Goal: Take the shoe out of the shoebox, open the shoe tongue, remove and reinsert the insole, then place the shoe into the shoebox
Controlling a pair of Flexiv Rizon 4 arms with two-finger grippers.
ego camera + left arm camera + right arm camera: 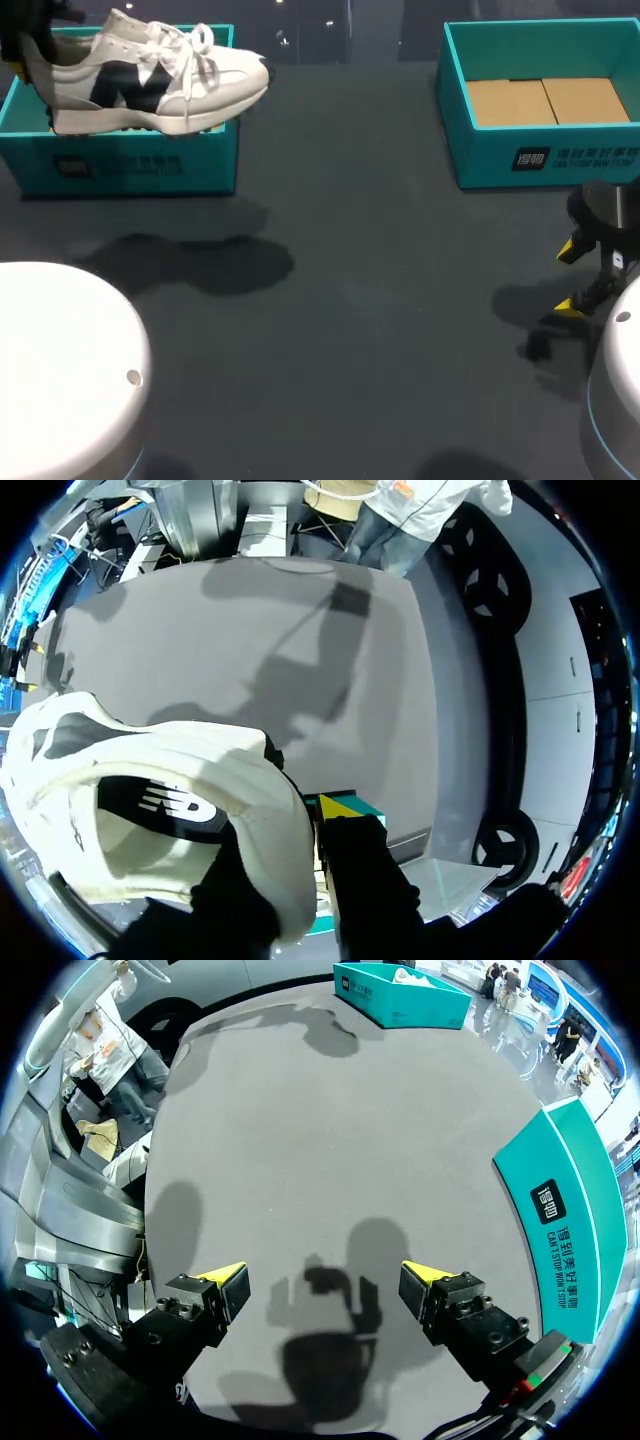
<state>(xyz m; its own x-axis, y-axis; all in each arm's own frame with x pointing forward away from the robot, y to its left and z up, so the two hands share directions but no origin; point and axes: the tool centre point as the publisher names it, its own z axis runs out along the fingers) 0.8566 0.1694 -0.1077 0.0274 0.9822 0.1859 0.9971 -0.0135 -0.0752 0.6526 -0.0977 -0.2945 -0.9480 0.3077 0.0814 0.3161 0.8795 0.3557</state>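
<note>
Above the left shoebox (130, 165), my left gripper (300, 840) clenches the shoe (150, 80) by its heel collar; my right gripper (322, 1282) hangs spread, empty. Sole should clear the box wall, level, before travelling to mid-table.

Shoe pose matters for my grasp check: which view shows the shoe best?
Head view: the whole shoe shows side-on over the left shoebox. Left wrist view shows the shoe close up, insole in view, gripped by the left gripper. Right wrist view: too small to tell.
</note>
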